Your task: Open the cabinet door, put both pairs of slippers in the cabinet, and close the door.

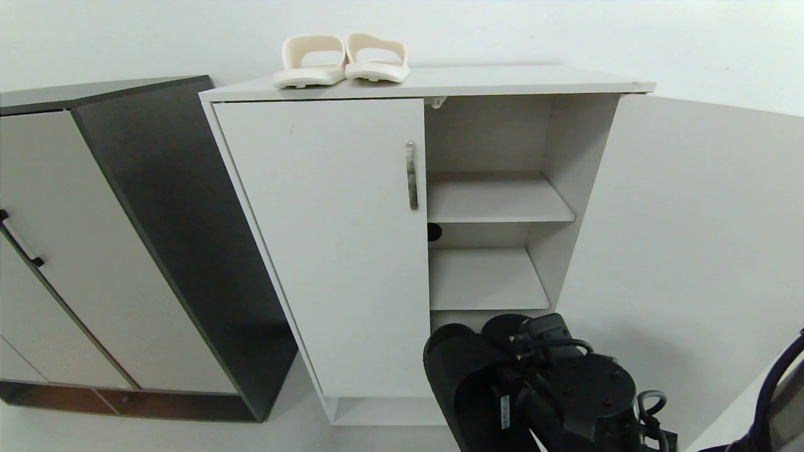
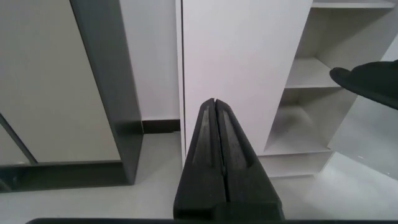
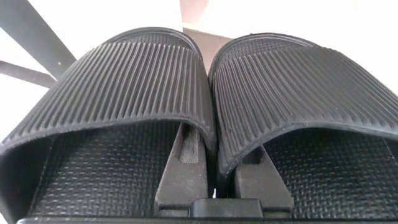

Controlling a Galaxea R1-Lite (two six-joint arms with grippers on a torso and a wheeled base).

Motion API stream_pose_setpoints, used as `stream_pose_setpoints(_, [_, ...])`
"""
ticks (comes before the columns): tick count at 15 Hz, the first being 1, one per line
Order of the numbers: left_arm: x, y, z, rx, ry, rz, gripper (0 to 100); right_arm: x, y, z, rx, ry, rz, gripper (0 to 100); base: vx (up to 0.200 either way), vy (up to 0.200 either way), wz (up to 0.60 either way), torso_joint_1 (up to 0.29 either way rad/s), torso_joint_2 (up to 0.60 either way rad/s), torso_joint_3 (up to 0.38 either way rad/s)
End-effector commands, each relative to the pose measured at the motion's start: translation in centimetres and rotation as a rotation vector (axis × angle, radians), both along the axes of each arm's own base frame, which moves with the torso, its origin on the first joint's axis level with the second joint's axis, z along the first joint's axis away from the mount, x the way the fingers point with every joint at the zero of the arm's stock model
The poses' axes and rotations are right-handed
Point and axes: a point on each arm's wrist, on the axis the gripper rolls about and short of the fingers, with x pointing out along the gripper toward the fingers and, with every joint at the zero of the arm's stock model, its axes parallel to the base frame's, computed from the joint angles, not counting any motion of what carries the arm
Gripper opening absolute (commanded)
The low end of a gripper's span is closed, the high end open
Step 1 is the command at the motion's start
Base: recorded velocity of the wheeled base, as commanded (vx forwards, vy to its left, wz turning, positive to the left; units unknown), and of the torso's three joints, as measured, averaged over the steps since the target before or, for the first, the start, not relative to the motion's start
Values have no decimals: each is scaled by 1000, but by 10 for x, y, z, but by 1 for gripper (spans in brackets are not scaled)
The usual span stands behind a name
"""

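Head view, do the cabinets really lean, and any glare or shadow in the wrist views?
Head view: lens distortion splays the white cabinet and dark cabinet; likely upright. Right wrist view: background behind the black slippers is washed out. Left wrist view: even light, soft shade on the shelves.

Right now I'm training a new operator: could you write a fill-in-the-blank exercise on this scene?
1. The cream slippers lie on ___ of the white cabinet.
2. The right gripper grips a slipper pair coloured ___.
3. The left gripper, shut, holds ___.
Missing words: top; black; nothing.
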Motion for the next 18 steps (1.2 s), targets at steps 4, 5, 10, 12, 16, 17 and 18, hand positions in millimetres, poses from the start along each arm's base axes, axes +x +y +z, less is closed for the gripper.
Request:
stream_pose_setpoints(4, [0,0,0,0,-1,0,0,16,22,-16,-16,5,-10,0,0,-200,0,4,5,2])
stream_pose_setpoints(5, [0,0,0,0,1,-2,0,20,28,-21,-21,1,-28,0,0,-200,0,17,2,-12])
stream_pose_setpoints(10, [0,0,0,-5,1,0,0,44,63,-48,-46,-13,-105,0,0,-40,0,0,0,0])
stream_pose_setpoints(12, [0,0,0,-5,0,0,0,60,76,-54,-43,-17,-136,0,0,0,0,0,0,0])
stream_pose_setpoints(16, [0,0,0,-2,1,0,0,81,79,-52,-51,30,-189,0,0,0,0,0,0,0])
stream_pose_setpoints(17, [0,0,0,-2,1,0,0,84,79,-51,-46,33,-193,0,0,0,0,0,0,0])
stream_pose_setpoints(18, [0,0,0,-2,1,0,0,88,80,-49,-38,33,-201,0,0,0,0,0,0,0])
